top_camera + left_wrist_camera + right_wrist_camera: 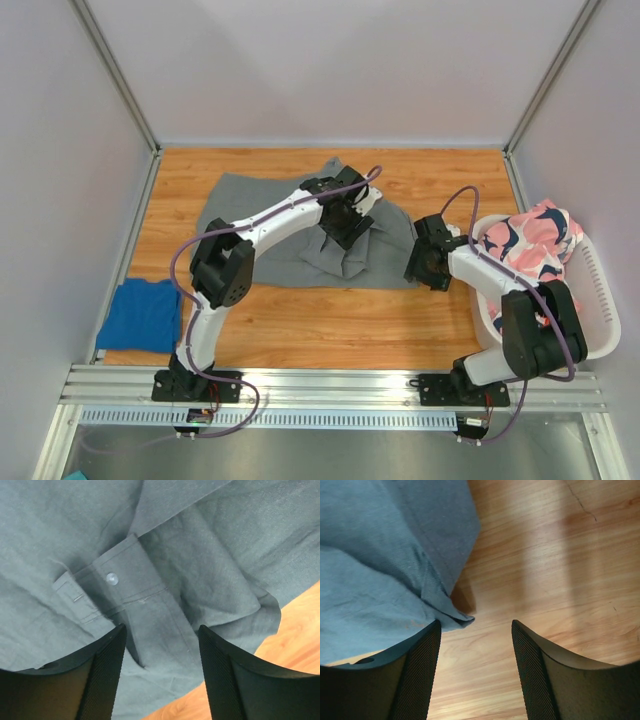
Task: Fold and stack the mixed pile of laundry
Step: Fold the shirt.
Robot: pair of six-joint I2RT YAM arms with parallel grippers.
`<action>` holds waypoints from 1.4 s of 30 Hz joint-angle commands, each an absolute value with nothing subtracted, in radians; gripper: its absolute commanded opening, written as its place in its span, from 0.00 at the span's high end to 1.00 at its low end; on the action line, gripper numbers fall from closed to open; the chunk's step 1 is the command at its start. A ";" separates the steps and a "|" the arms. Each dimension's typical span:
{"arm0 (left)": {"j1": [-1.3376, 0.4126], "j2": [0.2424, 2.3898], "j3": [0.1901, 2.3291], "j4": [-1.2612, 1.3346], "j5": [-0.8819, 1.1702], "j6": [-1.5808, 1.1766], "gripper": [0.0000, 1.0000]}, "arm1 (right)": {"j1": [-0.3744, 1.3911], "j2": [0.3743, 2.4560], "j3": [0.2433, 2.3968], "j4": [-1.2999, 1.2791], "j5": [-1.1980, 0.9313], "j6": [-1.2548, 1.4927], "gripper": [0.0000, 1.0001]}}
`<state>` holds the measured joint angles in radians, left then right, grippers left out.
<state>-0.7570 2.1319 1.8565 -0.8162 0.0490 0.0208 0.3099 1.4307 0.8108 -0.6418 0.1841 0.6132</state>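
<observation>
Grey garment [262, 225] lies spread across the centre of the wooden table [330, 325]. Left gripper [161, 630] hangs over its right part, jaws spread, pinching nothing; a buttoned cuff [107, 587] lies just above the fingers in the wrist view. Right gripper [475, 625] is spread and empty over bare wood at the grey cloth's corner. Blue garment [145, 315] lies flat at lower left. Pink patterned garment [535, 245] sits in the white basket [600, 310] at the right edge.

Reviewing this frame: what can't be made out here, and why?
Top view: the left arm covers the middle folds of the grey garment.
Top view: anything under the pink patterned garment in the white basket is hidden.
Right wrist view: the frame edge cuts off most of the grey garment.
</observation>
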 commanded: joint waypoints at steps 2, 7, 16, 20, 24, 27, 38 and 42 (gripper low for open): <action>-0.792 2.180 1.907 -0.790 -0.043 0.000 0.35 | 0.298 1.451 0.788 -0.539 0.176 0.611 0.39; -0.795 2.207 1.925 -0.793 -0.045 0.028 0.36 | 0.298 1.480 0.788 -0.505 0.166 0.611 0.39; -0.796 2.181 1.878 -0.769 -0.150 0.080 0.82 | 0.293 1.528 0.769 -0.480 0.186 0.606 0.51; -0.776 2.077 1.829 -0.732 -0.179 0.104 1.00 | 0.287 1.528 0.746 -0.462 0.183 0.606 0.77; -0.680 1.921 1.761 -0.698 -0.172 0.091 1.00 | 0.287 1.519 0.732 -0.462 0.175 0.598 0.99; -0.623 1.815 1.692 -0.637 -0.161 0.100 1.00 | 0.287 1.509 0.718 -0.465 0.170 0.594 1.00; -0.465 1.692 1.436 -0.539 -0.006 0.109 0.81 | 0.287 1.522 0.722 -0.465 0.146 0.611 1.00; -0.410 1.654 1.309 -0.506 0.084 0.060 0.73 | 0.285 1.513 0.733 -0.469 0.149 0.611 1.00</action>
<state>-0.4534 1.6749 1.3659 -0.5320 -0.0082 0.0956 0.2897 1.4834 0.7452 -0.4442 0.1486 0.6056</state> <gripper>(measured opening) 0.230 0.013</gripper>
